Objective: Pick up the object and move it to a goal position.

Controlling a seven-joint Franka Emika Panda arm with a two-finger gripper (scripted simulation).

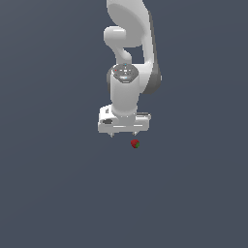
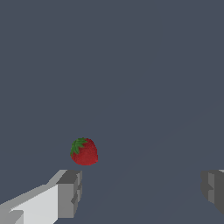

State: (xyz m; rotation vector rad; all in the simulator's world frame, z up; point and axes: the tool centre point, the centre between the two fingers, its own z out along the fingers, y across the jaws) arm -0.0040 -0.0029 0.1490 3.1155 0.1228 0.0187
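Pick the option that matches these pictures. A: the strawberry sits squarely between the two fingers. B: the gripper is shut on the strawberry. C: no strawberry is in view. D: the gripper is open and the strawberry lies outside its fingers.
D: in the wrist view the gripper has its fingers spread wide, and the strawberry lies beyond one fingertip, untouched.

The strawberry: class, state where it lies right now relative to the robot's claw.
In the exterior view the strawberry lies on the grey floor just below the open claw, towards that view's right, not held; the wrist view shows it beside one fingertip.
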